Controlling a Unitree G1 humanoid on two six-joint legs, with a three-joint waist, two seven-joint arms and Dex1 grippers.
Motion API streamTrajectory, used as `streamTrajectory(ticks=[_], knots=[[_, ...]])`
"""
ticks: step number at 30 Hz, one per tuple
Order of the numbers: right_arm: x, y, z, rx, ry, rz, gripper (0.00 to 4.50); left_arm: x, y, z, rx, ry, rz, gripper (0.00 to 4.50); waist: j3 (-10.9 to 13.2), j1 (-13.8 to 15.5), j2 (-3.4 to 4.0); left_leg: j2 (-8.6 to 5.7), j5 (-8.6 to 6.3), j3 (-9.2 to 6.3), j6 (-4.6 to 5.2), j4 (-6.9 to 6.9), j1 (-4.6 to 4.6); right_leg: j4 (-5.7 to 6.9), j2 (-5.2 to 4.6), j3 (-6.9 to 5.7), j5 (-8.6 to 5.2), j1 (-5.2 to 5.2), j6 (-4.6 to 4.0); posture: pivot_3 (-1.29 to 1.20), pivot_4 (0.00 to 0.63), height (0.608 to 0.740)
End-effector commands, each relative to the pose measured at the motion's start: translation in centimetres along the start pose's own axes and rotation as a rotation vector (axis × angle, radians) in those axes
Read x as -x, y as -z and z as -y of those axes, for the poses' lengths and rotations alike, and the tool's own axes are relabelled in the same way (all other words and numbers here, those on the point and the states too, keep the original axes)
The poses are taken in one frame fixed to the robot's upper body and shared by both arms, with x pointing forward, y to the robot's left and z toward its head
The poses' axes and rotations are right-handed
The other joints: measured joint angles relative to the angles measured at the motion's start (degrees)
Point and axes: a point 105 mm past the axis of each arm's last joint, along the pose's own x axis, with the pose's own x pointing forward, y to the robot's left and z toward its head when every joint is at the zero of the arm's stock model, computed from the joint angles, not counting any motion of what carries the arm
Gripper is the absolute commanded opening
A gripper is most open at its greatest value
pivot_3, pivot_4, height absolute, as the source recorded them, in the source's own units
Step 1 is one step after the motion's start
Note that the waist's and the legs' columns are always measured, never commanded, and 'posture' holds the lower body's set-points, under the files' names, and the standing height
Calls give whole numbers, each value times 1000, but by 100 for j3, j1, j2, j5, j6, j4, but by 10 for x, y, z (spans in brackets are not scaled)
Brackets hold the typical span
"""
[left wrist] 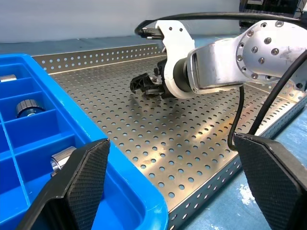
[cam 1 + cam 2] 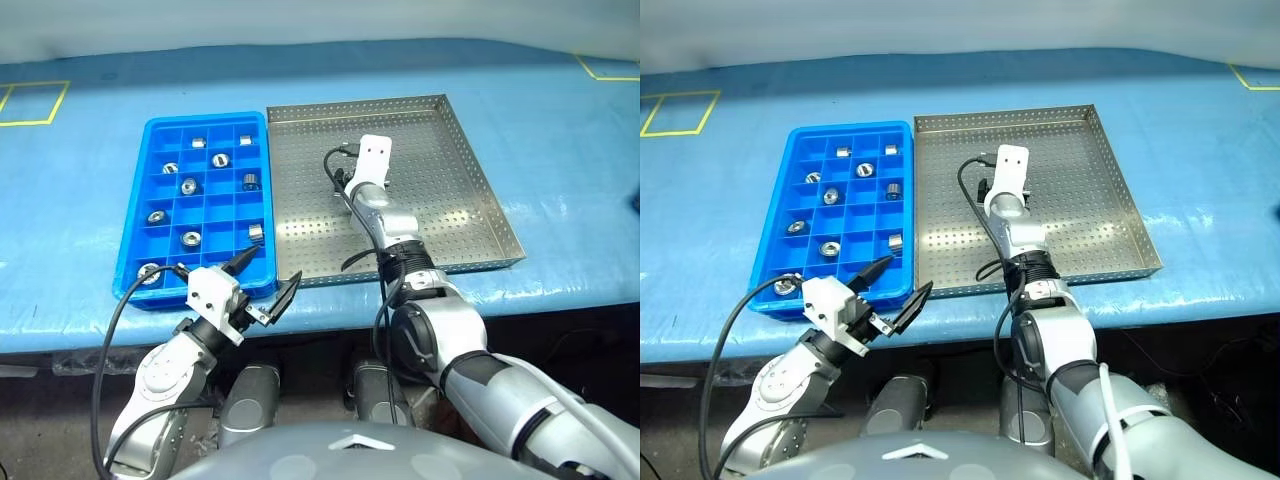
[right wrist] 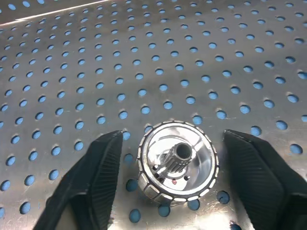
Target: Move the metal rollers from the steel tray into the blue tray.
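Note:
In the right wrist view one metal roller (image 3: pixel 177 163) lies on the perforated floor of the steel tray (image 2: pixel 450 190). My right gripper (image 3: pixel 172 139) is open around it, one finger on each side with a gap to the roller. From the head, that gripper (image 2: pixel 345 180) is low over the steel tray's middle left. The blue tray (image 2: pixel 205 120) lies just left of the steel tray, and several metal rollers (image 2: pixel 190 185) sit in its compartments. My left gripper (image 2: pixel 270 270) hangs open and empty in front of the blue tray's near right corner.
Both trays rest on a blue table cover (image 2: pixel 560 110) with yellow tape marks at its far corners. The table's front edge (image 2: pixel 560 300) runs just in front of the trays. A black cable (image 2: pixel 335 165) loops beside my right wrist.

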Motion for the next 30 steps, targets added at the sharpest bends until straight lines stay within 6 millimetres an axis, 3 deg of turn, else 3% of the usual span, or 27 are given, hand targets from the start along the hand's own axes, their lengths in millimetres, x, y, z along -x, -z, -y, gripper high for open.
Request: streamTrajectory(ticks=[1, 3, 4, 8, 15, 20, 30], knots=[[2, 4, -9, -13, -44, -9, 2530, 0, -4, 0, -14, 2, 13, 4500, 0, -45, 0, 0, 0, 0, 0, 0, 1, 0, 0, 0, 0, 1, 0, 176, 150, 740], [4, 4, -14, 2, -72, -5, 1841, 1, -4, -2, -15, -15, 12, 4500, -1, -86, 2, 0, 0, 0, 0, 0, 4, 2, 0, 1, 0, 2, 0, 176, 150, 740], [5, 4, -17, 8, -85, -1, 1711, 1, -4, -3, -16, -24, 13, 4500, -1, -99, 2, 1, 0, -1, 0, -1, 5, 2, 0, 0, 0, 3, 0, 174, 150, 740], [23, -12, -48, 83, -253, 67, 1712, 7, -8, -11, -27, -95, 35, 4500, -1, -119, 4, 1, 0, -1, 1, -1, 7, 0, 0, 1, 0, 5, 0, 182, 150, 740], [73, -36, -118, 135, -554, 163, 1712, 24, -16, -43, -80, -369, 84, 4500, 3, -34, 10, 1, 0, -6, 1, -4, -1, 3, 1, -2, -2, -5, 0, 262, 150, 740], [101, -48, -154, 133, -689, 228, 1712, 38, -19, -47, -88, -453, 99, 4500, 3, 150, 9, 0, -1, -7, 1, -5, -8, -2, 0, -3, -2, -10, 1, 326, 150, 740], [120, -12, -196, 254, -907, 162, 1712, 55, -17, -43, -87, -548, 95, 4500, 3, 507, 7, 0, -1, -7, 0, -6, -18, -2, 1, -5, -4, -23, -1, 439, 150, 740]])
